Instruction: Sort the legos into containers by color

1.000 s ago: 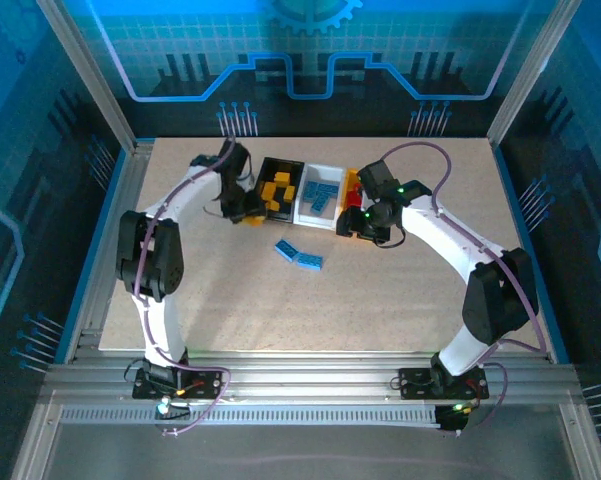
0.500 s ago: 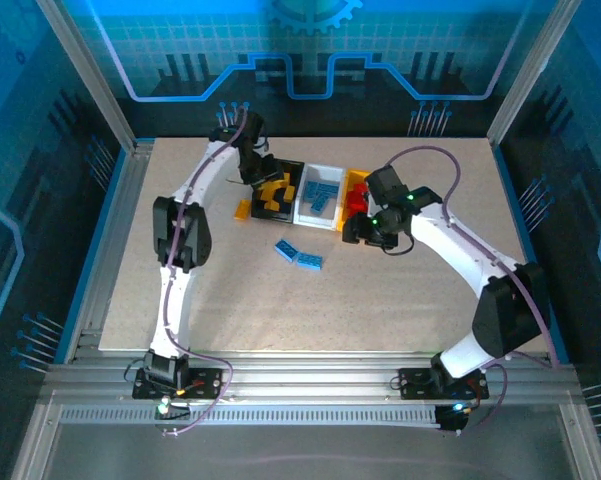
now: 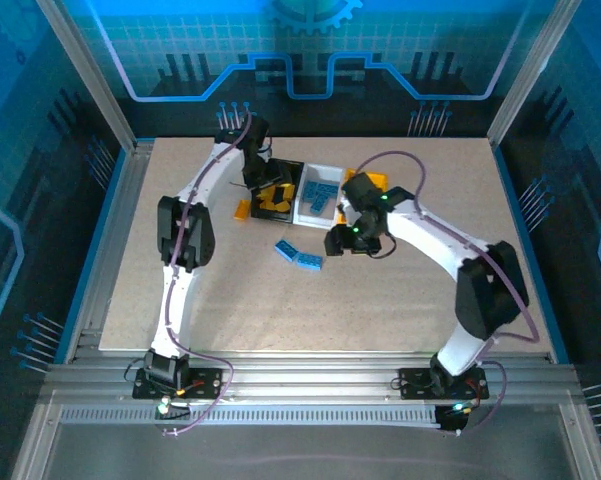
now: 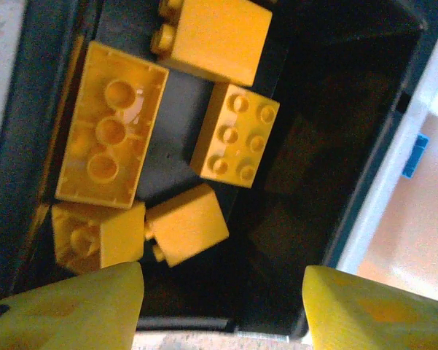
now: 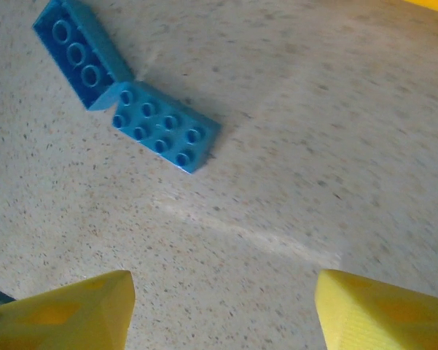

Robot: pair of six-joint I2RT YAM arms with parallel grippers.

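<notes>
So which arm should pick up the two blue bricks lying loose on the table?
Right, probably. The right claw, open, hangs near the blue bricks, both in its wrist view. The left claw, also open, is over the black bin of yellow bricks, farther from them.

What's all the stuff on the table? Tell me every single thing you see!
Black bin: one, black, left end of the bin row at the far side of the table.
White bin: one, white, middle of the row.
Yellow-orange bin: one, right end, partly behind the right arm.
Yellow bricks: five, inside the black bin.
Loose yellow brick: one, on the table left of the black bin.
Binned blue bricks: several, in the white bin.
Loose blue bricks: two, touching, on the table before the bins.
Table: one, speckled beige.
Left gripper: open, over the black bin.
Right gripper: open, above the table near the loose blue bricks.
</notes>
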